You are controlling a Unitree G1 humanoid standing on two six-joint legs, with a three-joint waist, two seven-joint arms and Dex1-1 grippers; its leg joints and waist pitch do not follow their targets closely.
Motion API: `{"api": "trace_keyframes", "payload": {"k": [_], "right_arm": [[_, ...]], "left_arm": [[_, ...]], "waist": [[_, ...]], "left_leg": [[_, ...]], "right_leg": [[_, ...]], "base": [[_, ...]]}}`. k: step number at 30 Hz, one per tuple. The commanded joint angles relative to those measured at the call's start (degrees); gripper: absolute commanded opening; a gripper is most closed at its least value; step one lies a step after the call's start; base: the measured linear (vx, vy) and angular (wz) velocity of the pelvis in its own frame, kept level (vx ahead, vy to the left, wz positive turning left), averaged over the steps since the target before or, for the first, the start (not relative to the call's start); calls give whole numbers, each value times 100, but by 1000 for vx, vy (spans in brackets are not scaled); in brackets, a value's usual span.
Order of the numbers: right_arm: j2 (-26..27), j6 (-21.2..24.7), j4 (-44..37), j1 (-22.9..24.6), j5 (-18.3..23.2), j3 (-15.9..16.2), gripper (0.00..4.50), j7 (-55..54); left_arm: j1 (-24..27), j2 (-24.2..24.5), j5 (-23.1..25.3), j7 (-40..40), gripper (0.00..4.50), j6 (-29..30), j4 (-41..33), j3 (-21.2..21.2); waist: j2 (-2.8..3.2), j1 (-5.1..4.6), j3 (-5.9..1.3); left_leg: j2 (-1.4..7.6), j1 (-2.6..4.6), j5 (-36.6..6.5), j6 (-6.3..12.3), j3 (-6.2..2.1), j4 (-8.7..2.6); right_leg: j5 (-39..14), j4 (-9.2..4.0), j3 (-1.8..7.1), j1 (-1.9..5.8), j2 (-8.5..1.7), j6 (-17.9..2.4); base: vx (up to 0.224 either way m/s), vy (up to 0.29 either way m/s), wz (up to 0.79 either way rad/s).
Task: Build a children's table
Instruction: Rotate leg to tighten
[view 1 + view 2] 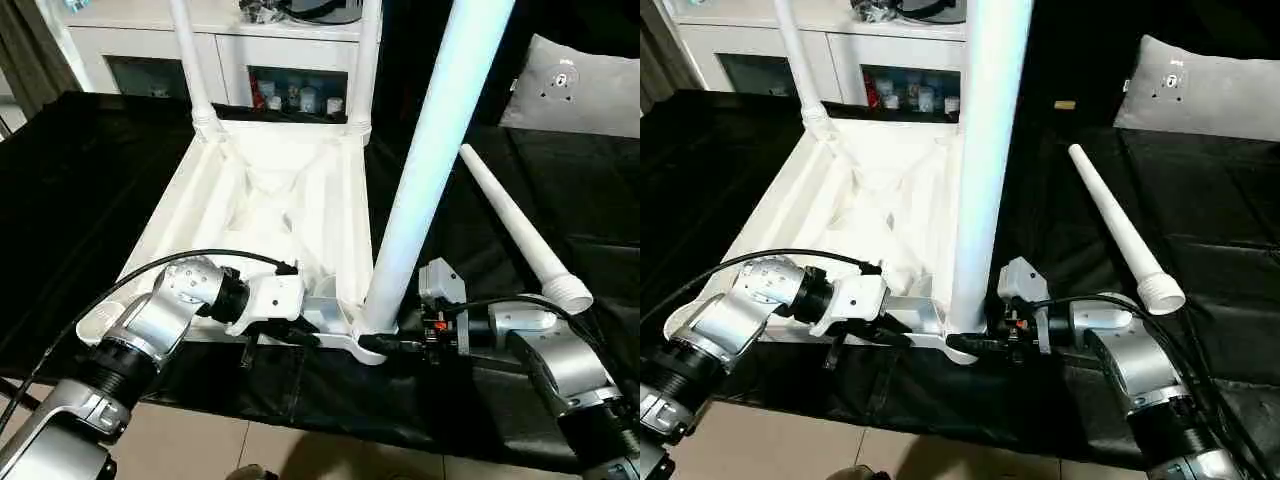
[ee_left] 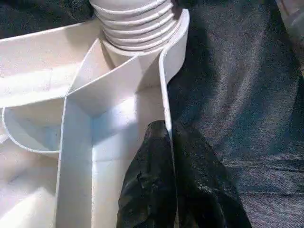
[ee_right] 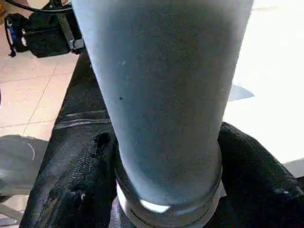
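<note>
**White plastic table, upside down, with one leg still loose**

White plastic against black cloth is what catches the eye: the children's table top (image 1: pixel 270 215) lies inverted on a black-draped counter (image 1: pixel 90 170), its ribbed hollow underside facing up. It sits near the counter's front edge, a little toward the left. Two legs stand upright in the far corners, the far left leg (image 1: pixel 190 60) and the far right leg (image 1: pixel 365 60), both screwed into their sockets.

At the near right corner a third leg (image 1: pixel 425 160) rises tall and slightly tilted, its ringed base seated at the corner socket. The right gripper (image 1: pixel 385 345) reaches in from the right at that base; in the right wrist view its black fingers (image 3: pixel 83 190) sit on either side of the leg's bottom ring, closed around it.

The left gripper (image 1: pixel 290 335) comes in along the near edge of the top. Its fingers (image 2: pixel 147 190) are pinched shut on the thin outer wall of the table top, one inside the rim and one outside, just short of the threaded corner socket.

A fourth leg (image 1: pixel 515 225) lies loose on the cloth to the right, well apart from the top, its wide threaded end pointing toward the counter's front edge. White cabinets (image 1: pixel 230 40) stand behind the counter.
</note>
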Motion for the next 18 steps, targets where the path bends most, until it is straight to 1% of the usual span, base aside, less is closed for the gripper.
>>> {"api": "trace_keyframes", "payload": {"k": [1,2,4,5,6,7,8,9,10,11,12,13,14,15,16,17,18], "right_arm": [[-18,117,-55,3,85,31,274,118],[43,287,-151,78,174,2,272,59],[133,456,-290,189,232,-5,272,-84],[179,546,-349,236,233,-2,271,-192],[255,590,-399,287,198,-4,270,-365],[389,623,-450,341,188,-38,270,-604],[604,735,-509,392,110,-66,270,-1036],[671,787,-525,403,74,-70,270,-1185],[889,1002,-560,431,-27,-72,270,-1629],[1017,1135,-578,447,-81,-73,270,-1882],[1364,1242,-560,463,-149,-147,270,-2422],[1489,1254,-547,467,-151,-188,270,-2590],[1668,1278,-534,471,-123,-253,270,-2802],[1745,1306,-545,477,-112,-285,270,-2886],[1940,1305,-509,475,-172,-337,270,-3178],[2154,1306,-457,472,-241,-396,270,-3528],[2312,1305,-408,464,-295,-445,270,-3800]], "left_arm": [[-43,27,75,-337,0,-132,-51,-215],[10,10,25,-276,0,-44,-119,-168],[78,-52,-31,-119,0,165,-247,-94],[103,-79,-26,-19,0,268,-305,-66],[123,-117,17,139,0,399,-372,-40],[130,-146,144,356,0,665,-451,-36],[145,-269,248,740,0,1001,-550,38],[151,-326,262,872,0,1092,-577,74],[147,-521,279,1233,0,1454,-689,183],[140,-636,287,1433,0,1681,-759,243],[114,-899,338,1836,0,2112,-881,331],[106,-988,351,1958,0,2232,-912,354],[99,-1114,356,2110,0,2357,-942,380],[99,-1165,356,2168,0,2415,-964,390],[86,-1341,381,2395,0,2551,-982,422],[77,-1547,394,2630,0,2732,-1029,445],[63,-1708,411,2818,0,2867,-1055,462]], "waist": [[-18,-7,-459],[-10,-6,-447],[-13,2,-446],[10,-2,-436],[1,-2,-432],[-4,-19,-424],[12,-36,-392],[11,-45,-376],[14,-77,-349],[9,-112,-310],[-2,-127,-282],[-7,-186,-250],[-33,-247,-277],[-31,-282,-284],[5,-317,-309],[-11,-378,-313],[-8,-400,-323]], "left_leg": [[314,107,-864,408,-83,-355],[313,109,-898,407,-82,-358],[322,110,-906,386,-84,-365],[325,118,-987,359,-85,-376],[324,121,-1018,343,-88,-378],[325,120,-1080,299,-90,-390],[329,146,-1252,219,-97,-417],[319,153,-1386,171,-103,-426],[295,166,-1628,62,-116,-438],[289,187,-1837,-52,-127,-460],[277,221,-2036,-96,-140,-461],[248,284,-2371,-197,-160,-450],[231,276,-2463,-237,-214,-443],[227,235,-2430,-225,-226,-459],[232,192,-2378,-210,-243,-485],[242,201,-2454,-179,-250,-486],[250,197,-2442,-173,-247,-486]], "right_leg": [[-679,-381,242,296,-445,-1456],[-734,-388,240,287,-444,-1448],[-749,-381,243,290,-448,-1453],[-833,-397,241,275,-442,-1445],[-886,-404,242,271,-444,-1429],[-974,-403,251,272,-450,-1415],[-1253,-439,251,243,-447,-1380],[-1490,-466,245,242,-450,-1340],[-1973,-509,241,241,-454,-1211],[-2428,-544,237,214,-447,-1075],[-2782,-593,224,184,-455,-979],[-3438,-670,201,139,-468,-777],[-3780,-718,165,172,-501,-574],[-3770,-718,159,200,-498,-518],[-3606,-709,147,221,-481,-471],[-3423,-727,137,198,-475,-514],[-3288,-709,144,201,-477,-570]], "base": [[0,0,0],[0,0,0],[0,0,0],[0,0,0],[0,0,0],[0,0,0],[0,0,0],[0,0,0],[0,0,0],[0,0,0],[0,0,0],[0,0,0],[0,0,0],[0,0,0],[0,0,0],[0,0,0],[0,0,0]]}}
